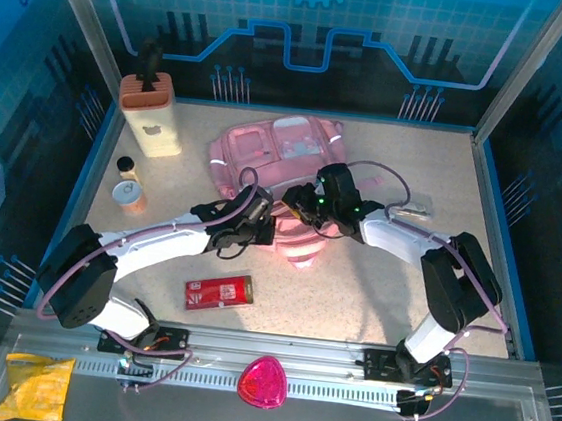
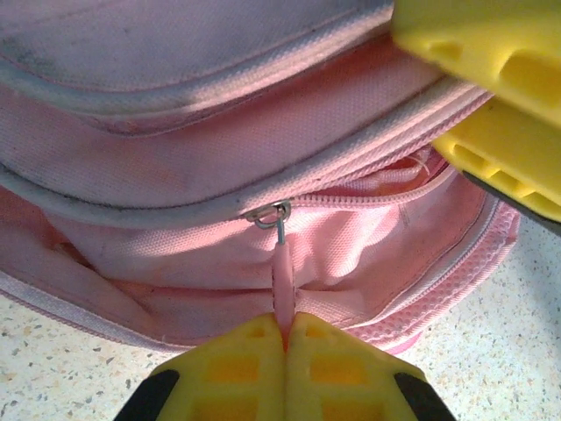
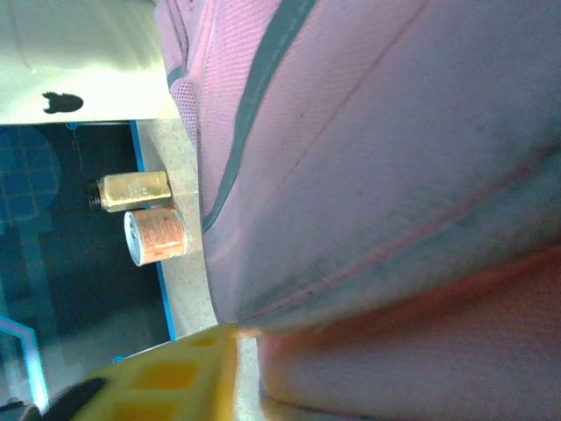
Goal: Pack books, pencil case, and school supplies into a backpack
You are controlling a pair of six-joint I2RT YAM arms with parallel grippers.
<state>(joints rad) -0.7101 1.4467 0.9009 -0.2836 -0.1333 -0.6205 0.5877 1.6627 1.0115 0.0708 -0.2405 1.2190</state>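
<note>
Backpack (image 1: pixel 267 154) partly hidden; right jaws partly open.

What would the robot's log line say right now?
left tool: shut on zip pull | right tool: at backpack opening, grip unclear | pencil case: on table, unpacked

We see a pink backpack (image 1: pixel 277 155) with grey edges and a pink zip pull (image 2: pixel 282 281). The left gripper (image 2: pixel 286 323) has bright yellow fingers (image 2: pixel 237 373). The pencil case (image 1: pixel 218 291) near us is red with pale marks. The table (image 1: pixel 353 289) is pale with tiny dark and brown specks. The box (image 1: pixel 151 116) at the far left is beige with a reddish-brown top. The walls (image 1: pixel 381 20) are blue with light blue lines.
</note>
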